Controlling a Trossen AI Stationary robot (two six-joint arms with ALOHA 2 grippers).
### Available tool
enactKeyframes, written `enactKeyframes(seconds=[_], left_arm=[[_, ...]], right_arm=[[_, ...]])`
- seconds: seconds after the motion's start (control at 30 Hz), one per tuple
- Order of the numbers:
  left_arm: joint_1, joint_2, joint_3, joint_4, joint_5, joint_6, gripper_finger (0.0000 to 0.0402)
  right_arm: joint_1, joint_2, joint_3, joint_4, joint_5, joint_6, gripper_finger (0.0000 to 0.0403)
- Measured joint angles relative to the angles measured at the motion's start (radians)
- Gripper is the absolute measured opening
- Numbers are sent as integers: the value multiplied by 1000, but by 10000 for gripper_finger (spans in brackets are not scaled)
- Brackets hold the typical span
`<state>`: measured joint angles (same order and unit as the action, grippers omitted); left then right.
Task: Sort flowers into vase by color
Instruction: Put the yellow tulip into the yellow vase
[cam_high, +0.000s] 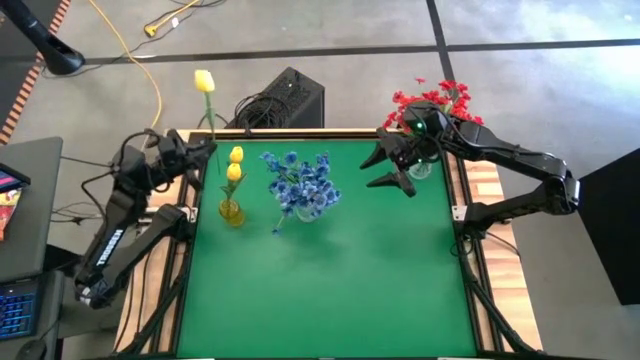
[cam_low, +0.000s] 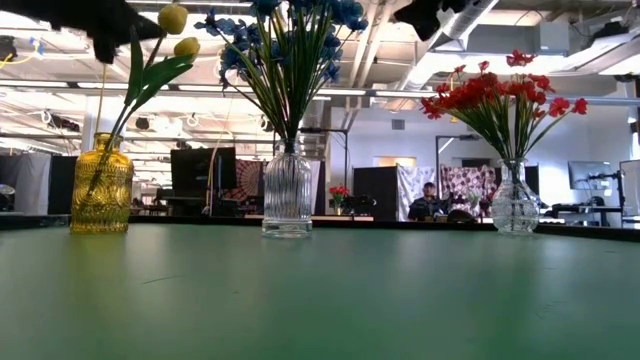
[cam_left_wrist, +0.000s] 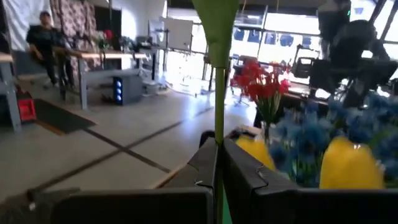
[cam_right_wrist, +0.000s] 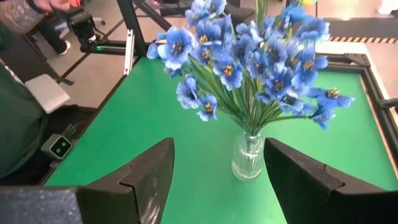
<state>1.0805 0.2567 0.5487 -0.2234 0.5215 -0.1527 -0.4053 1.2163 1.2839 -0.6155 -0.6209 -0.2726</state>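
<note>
left gripper (cam_left_wrist: 219, 163): clenched on the stem of a yellow flower (cam_high: 204, 81), held upright beside the amber vase (cam_high: 231, 211), likely for insertion. right gripper (cam_right_wrist: 214, 162): released, hovering near the red flowers (cam_high: 440, 100).

Green table mat (cam_high: 340, 290), black box (cam_high: 288, 98), yellow cable (cam_high: 140, 55)

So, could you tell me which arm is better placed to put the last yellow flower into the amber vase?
The left. Its gripper is shut on the yellow flower stem, right beside the amber vase with two yellow buds. The right gripper is open and empty near the red flowers.
</note>
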Motion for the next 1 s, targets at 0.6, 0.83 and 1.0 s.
enactKeyframes(seconds=[0.6, 0.83, 1.0], left_arm=[[-4, -252, -119, -109, 110, -129, 0], [-4, -253, -213, -95, 189, -145, 0], [-5, -253, -224, -37, 235, -140, 0]], right_arm=[[5, 0, 0, 26, 3, 88, 276], [42, 0, 0, 28, 22, 89, 276], [65, 0, 0, 29, 23, 90, 276]])
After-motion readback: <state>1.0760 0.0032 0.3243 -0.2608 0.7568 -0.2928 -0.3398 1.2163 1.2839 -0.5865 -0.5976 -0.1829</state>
